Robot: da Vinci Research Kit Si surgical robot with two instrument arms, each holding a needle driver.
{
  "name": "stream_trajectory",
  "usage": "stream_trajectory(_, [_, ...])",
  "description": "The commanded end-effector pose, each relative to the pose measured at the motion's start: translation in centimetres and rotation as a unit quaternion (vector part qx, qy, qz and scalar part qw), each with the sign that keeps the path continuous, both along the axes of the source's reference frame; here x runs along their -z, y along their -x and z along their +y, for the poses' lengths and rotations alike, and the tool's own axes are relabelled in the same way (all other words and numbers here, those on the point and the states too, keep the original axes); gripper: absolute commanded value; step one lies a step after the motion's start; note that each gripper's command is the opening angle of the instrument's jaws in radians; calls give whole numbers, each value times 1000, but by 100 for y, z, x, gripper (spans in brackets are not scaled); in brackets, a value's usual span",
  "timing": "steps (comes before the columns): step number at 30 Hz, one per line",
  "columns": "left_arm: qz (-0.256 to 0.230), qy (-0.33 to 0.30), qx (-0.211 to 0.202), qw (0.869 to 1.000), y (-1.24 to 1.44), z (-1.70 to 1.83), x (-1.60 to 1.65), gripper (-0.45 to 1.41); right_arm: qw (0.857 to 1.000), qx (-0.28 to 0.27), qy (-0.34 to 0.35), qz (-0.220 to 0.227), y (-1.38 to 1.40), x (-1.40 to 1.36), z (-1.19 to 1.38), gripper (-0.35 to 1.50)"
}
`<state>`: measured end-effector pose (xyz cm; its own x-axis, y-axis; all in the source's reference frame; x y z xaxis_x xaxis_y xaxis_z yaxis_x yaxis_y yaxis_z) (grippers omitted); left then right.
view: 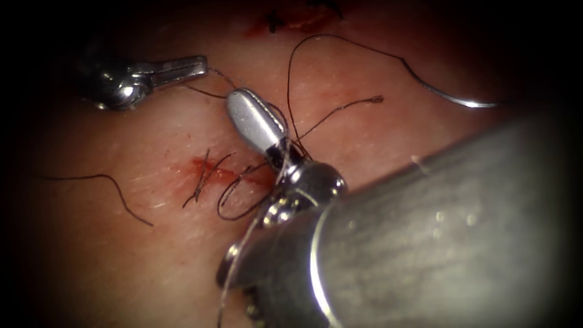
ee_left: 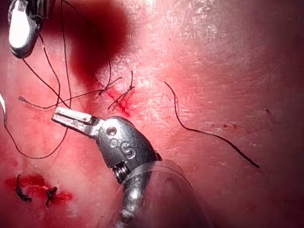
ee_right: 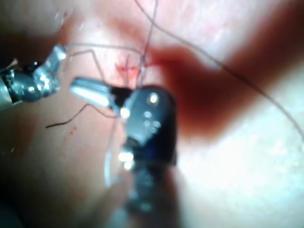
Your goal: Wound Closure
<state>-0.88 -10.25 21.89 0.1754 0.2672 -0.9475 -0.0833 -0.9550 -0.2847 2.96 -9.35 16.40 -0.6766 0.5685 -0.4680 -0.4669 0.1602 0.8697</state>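
The curved needle point(view: 467, 102) lies free on the tissue point(view: 376, 140) far to the right of the cut point(view: 209, 175); neither tool holds it. Its thread point(view: 340, 41) arcs back to the tools. My left tool point(view: 203, 62) point(ee_left: 57, 114) is to the upper left of the cut. Its jaws are shut on the thread, which runs taut from its tip to the right tool. My right tool point(view: 234, 97) point(ee_right: 75, 84) points up-left over the cut with its jaws shut. Thread curls around its jaws, and I cannot tell whether any is pinched. A short thread tail point(view: 376, 98) lies to its right.
Knotted stitches with cut ends point(view: 203, 176) stand on the cut amid red fluid. A loose piece of thread point(view: 109, 182) lies on the tissue to the left. Another stitched, red-stained spot point(view: 291, 21) is at the far edge. The right tool's thick shaft point(view: 437, 231) fills the near right.
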Motion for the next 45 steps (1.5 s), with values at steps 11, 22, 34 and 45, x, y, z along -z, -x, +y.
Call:
stream_trajectory(11, [-17, -4, -17, 1000, 21, -77, 60, -45, 996, 68, 41, 35, -6, -13, -11, -35])
stream_trajectory(22, [-42, -31, -17, 999, 17, -85, 149, -45, 971, 188, 112, 94, 1, -24, -22, -35])
stream_trajectory(34, [-57, -27, -28, 998, 45, -147, 198, -45, 978, 167, 100, 81, 6, -28, -18, 10])
stream_trajectory(45, [-66, -39, -26, 997, 44, -158, 233, -45, 961, 253, 84, -69, 4, -34, -17, 118])
